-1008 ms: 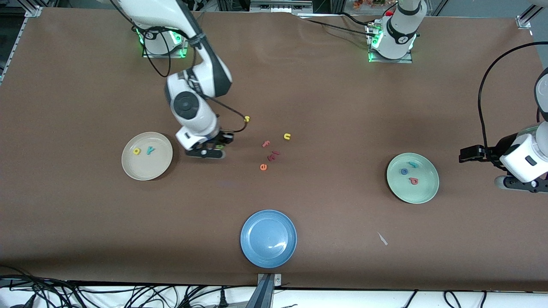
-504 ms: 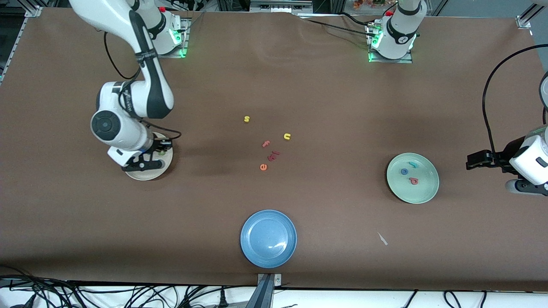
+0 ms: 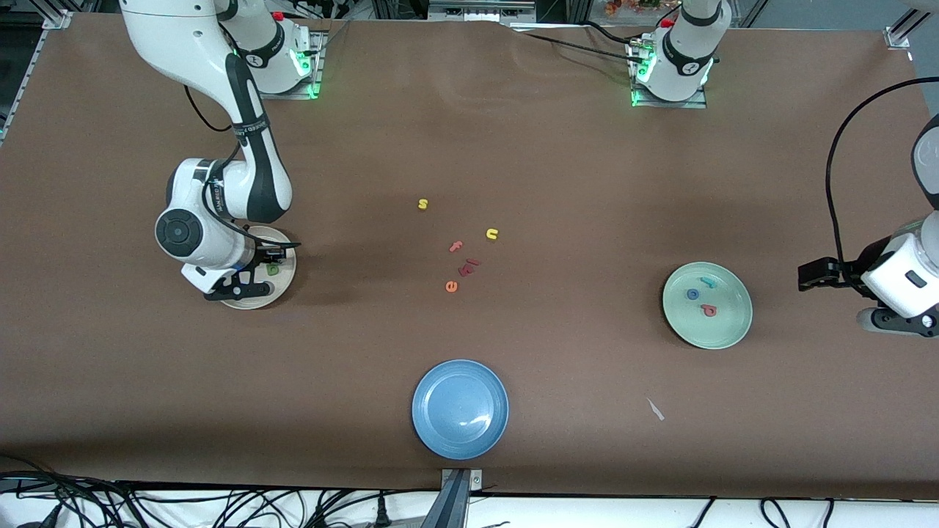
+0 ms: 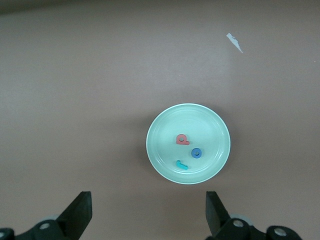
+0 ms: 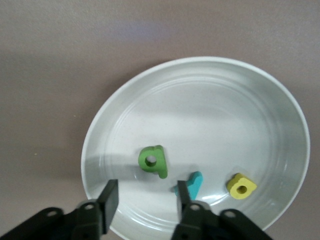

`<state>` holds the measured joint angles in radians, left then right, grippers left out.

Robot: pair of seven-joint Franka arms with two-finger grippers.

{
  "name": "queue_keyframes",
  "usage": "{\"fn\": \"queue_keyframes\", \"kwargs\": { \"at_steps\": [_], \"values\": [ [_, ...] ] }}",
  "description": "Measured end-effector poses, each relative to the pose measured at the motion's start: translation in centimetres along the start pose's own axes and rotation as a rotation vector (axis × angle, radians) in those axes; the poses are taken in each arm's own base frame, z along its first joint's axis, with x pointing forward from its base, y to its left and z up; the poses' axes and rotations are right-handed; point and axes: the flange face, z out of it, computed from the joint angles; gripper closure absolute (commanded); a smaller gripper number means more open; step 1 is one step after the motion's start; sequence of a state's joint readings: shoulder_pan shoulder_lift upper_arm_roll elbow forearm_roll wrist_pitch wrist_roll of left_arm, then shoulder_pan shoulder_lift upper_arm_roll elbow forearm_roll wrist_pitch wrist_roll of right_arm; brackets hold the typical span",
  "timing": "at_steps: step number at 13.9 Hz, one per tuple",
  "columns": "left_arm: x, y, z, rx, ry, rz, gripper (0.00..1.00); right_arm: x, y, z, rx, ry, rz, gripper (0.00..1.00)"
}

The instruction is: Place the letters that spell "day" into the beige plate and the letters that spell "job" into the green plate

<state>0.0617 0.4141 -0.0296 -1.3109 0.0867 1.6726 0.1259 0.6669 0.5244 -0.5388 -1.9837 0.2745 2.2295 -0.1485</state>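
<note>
The beige plate (image 5: 200,100) sits toward the right arm's end of the table (image 3: 557,161), and our right gripper (image 3: 242,282) hangs low over it with its fingers parted and nothing between them. On the plate lie the green letter (image 5: 153,161), the teal "y" (image 5: 192,183) and the yellow letter (image 5: 241,185); in the right wrist view the green one lies at about ten o'clock of the teal one.

The green plate (image 3: 707,305), toward the left arm's end, holds the teal "j" (image 4: 181,164), the blue "o" (image 4: 196,153) and the pinkish-red letter (image 4: 182,139). Our left gripper (image 4: 148,215) waits wide open and empty, hovering beside that plate.

Both words look sorted. The risk now, we judge, is the right gripper's fingers brushing the light foam letters as they lift, flicking one off the plate.
</note>
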Motion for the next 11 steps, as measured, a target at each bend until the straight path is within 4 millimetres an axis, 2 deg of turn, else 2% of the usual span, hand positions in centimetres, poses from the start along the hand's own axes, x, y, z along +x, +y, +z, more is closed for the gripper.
{"fn": "queue_keyframes", "kwargs": {
  "at_steps": [2,3,7,9,11],
  "values": [
    [0.0,0.2,0.0,0.000,0.001,0.004,0.00,0.5,-0.4,-2.2,0.018,0.017,-0.006,0.00],
    [0.1,0.2,-0.1,0.000,0.004,0.004,0.00,0.7,-0.7,-4.0,0.033,0.019,-0.013,0.00],
    [0.2,0.9,-0.9,0.003,0.020,0.014,0.00,1.6,-0.9,-14.5,0.086,0.004,-0.035,0.00],
    [0.2,1.1,-1.0,0.003,0.021,0.016,0.00,1.3,-0.3,-19.3,0.093,-0.024,-0.042,0.00],
    [0.2,1.0,-1.0,0.003,0.022,0.015,0.00,0.9,-0.7,-23.6,0.072,-0.033,-0.067,0.00]
  ]
}}
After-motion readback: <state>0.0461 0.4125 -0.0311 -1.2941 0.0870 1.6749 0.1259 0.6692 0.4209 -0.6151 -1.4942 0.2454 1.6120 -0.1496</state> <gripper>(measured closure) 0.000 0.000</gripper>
